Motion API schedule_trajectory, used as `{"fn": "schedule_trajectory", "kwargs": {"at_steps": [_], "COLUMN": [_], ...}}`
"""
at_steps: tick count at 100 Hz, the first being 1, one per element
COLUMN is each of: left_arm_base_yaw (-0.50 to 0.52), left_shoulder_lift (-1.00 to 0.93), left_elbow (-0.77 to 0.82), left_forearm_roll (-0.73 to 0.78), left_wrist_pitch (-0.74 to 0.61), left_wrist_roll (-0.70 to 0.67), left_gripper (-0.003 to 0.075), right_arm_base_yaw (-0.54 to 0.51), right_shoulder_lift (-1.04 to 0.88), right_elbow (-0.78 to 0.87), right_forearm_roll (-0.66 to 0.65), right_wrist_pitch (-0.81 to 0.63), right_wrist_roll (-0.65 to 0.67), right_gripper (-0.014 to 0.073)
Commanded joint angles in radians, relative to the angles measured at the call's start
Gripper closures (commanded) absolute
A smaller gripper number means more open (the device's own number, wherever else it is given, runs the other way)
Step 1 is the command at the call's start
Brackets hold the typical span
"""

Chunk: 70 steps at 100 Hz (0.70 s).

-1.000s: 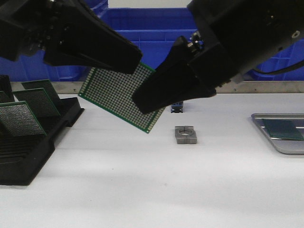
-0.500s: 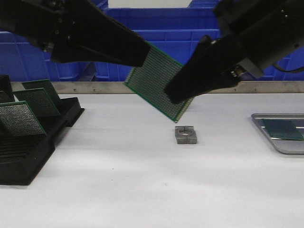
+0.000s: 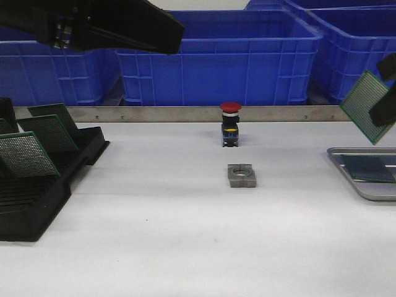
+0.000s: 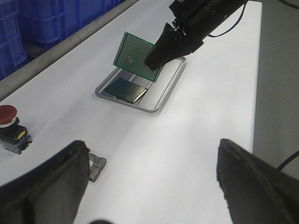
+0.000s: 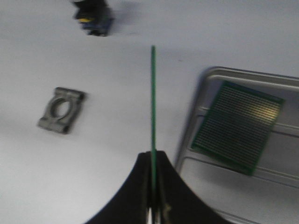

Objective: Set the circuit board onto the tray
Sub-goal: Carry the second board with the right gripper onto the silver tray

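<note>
The right tool pinches the board by one edge, holding it tilted in the air over the tray's far end, where another board already lies. The left tool, spread wide and empty, hangs well apart.

front view's edge cuts the tray and right gripper
</note>
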Motion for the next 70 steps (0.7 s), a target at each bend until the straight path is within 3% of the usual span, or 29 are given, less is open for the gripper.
{"fn": "schedule_trajectory", "kwargs": {"at_steps": [1,13,27,37,49,54,59,70], "left_arm_base_yaw": [0.005,0.005,0.005,0.005,0.005,0.005,0.005,0.005], "left_shoulder_lift": [-0.035,-0.035,-0.035,-0.035,-0.035,-0.035,-0.035,-0.035], "left_elbow": [-0.026,-0.026,-0.026,-0.026,-0.026,-0.026,-0.026,-0.026], "left_forearm_roll": [-0.069,-0.069,-0.069,-0.069,-0.069,-0.069,-0.069,-0.069], "left_wrist_pitch": [0.051,0.053,0.056,0.075,0.077,0.077,0.077,0.075], "left_wrist_roll": [-0.003,-0.003,-0.003,-0.003,-0.003,-0.003,-0.003,-0.003], "left_gripper": [0.0185,0.0185,0.0185,0.0185,0.0185,0.0185,0.0185,0.0188], "right_arm_base_yaw": [-0.034,-0.039,-0.039,-0.039,-0.039,-0.039,-0.039,-0.039], "right_shoulder_lift": [0.021,0.099,0.164,0.178,0.178,0.177,0.171,0.143], "right_elbow": [-0.020,-0.033,-0.064,-0.071,-0.071,-0.071,-0.071,-0.071], "right_forearm_roll": [0.069,0.149,0.156,0.157,0.157,0.157,0.154,0.147], "right_wrist_pitch": [-0.050,-0.105,-0.105,-0.103,-0.124,-0.139,-0.154,-0.156], "right_wrist_roll": [0.011,0.011,0.010,0.010,0.010,0.010,0.009,0.007], "right_gripper": [0.0655,0.0655,0.0622,0.0477,0.0193,0.0113,0.0074,0.0079]}}
